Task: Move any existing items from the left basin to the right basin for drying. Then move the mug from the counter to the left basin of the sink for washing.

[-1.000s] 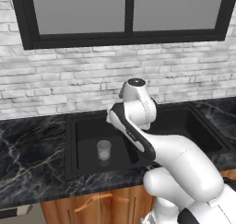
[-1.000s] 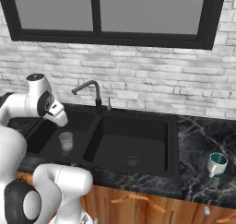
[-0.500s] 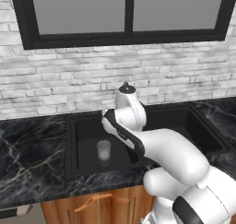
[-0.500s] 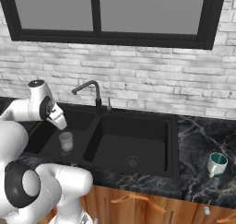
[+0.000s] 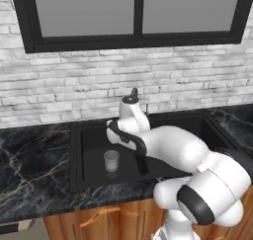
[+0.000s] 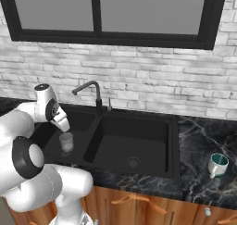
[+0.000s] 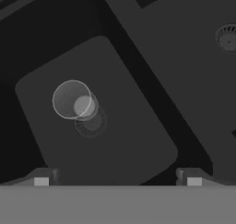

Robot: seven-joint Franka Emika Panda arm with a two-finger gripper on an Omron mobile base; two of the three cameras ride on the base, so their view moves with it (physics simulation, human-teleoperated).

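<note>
The pale translucent cup (image 5: 111, 160) stands upright on the floor of the left basin (image 5: 89, 135), partly over its round drain (image 7: 93, 123). My gripper (image 7: 117, 180) hangs open above this basin, and the cup (image 7: 73, 99) lies ahead and to the left of its two widely spaced fingertips, untouched. From the right base view the gripper (image 6: 64, 126) is just above and left of the cup (image 6: 66, 141). The white mug (image 6: 217, 165) with a teal inside sits on the black marble counter (image 6: 203, 187), right of the sink. Nothing lies in the right basin (image 6: 139, 136).
The slim dark faucet (image 6: 90, 89) rises behind the sink's divider (image 7: 138, 66), close to my arm. A white brick wall and a dark-framed window close off the back. The right basin's drain (image 6: 133, 162) sits near its front. Wooden cabinet fronts run below the counter.
The arm has folded lower and leaned into the left basin, bringing the hand down closer above the cup. The cup and the mug have not moved.
</note>
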